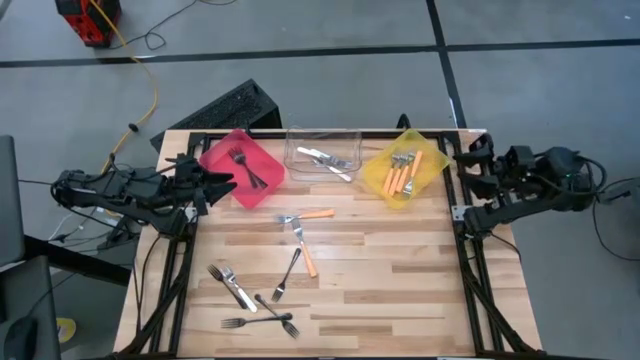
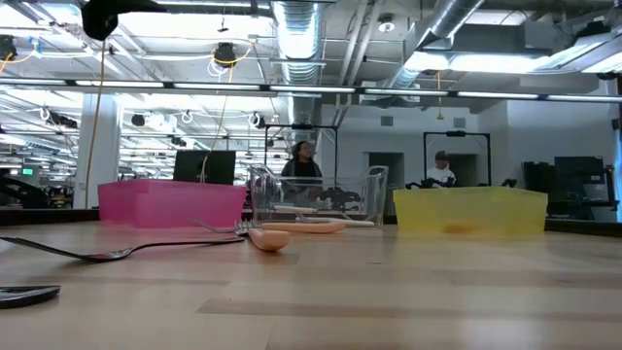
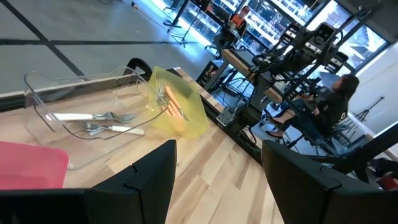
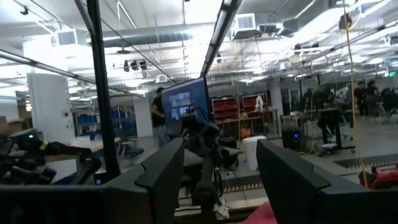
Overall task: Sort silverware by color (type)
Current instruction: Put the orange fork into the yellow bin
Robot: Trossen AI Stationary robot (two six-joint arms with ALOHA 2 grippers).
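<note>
A: Where are the claws placed?

B: The left claw [image 1: 222, 184] is parked at the desk's [image 1: 400, 290] nine-to-ten o'clock edge, its fingers spread with nothing between them, just beside the red bin [image 1: 243, 169]. The right claw [image 1: 462, 165] is held at the two o'clock edge, likewise released and empty, just beside the yellow bin [image 1: 405, 170].

A: And the silverware relative to them?

B: Two dark forks [image 1: 246, 167] are seen in the red bin, at three o'clock of the left claw. Silver forks [image 1: 325, 162] are laid in the clear bin [image 1: 323, 152] at twelve o'clock on the desk, between the two claws. Orange-handled forks [image 1: 400, 174] are gathered in the yellow bin, at nine o'clock of the right claw.

A: What is left loose on the desk?

B: Near the centre, one orange-handled fork [image 1: 307, 214] and a second one [image 1: 304, 250] are found, with a dark fork [image 1: 287, 274] just below them. Toward seven o'clock, one silver fork [image 1: 230, 284] and three more dark forks [image 1: 264, 319] are scattered, all well apart from both claws.
</note>
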